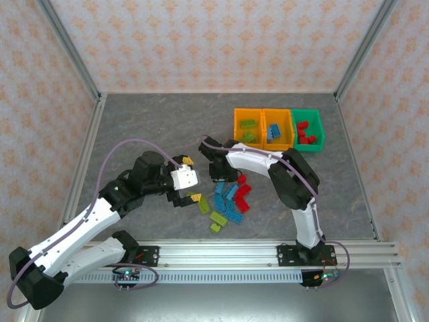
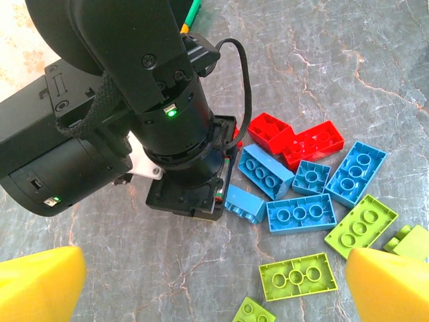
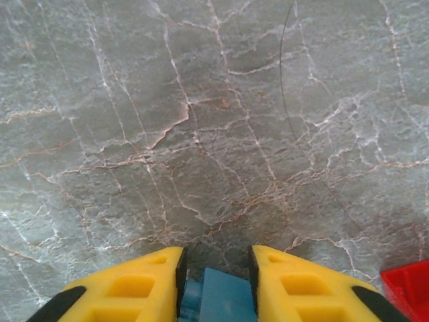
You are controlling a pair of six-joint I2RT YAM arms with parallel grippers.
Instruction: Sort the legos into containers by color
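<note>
Right gripper [image 3: 216, 265] clamped on blue lego [image 3: 220, 295]; target middle bin [image 1: 277, 111], holding blues, lies far and right of it; left gripper [image 2: 214, 282] wide open, empty.

We see a tabletop [image 1: 147, 121] with a smooth, matt, grey stone-look surface, finely veined. The legos [image 2: 301, 216] are hard plastic with a soft sheen, as is the blue lego [image 3: 218, 295] between matt yellow plastic fingers [image 3: 127, 292]. Upper right in the top view, the containers [image 1: 262, 124] look like glossy plastic. Along the bottom, the rail [image 1: 221, 251] is brushed metal; the walls [image 1: 201, 40] are patterned paper
</note>
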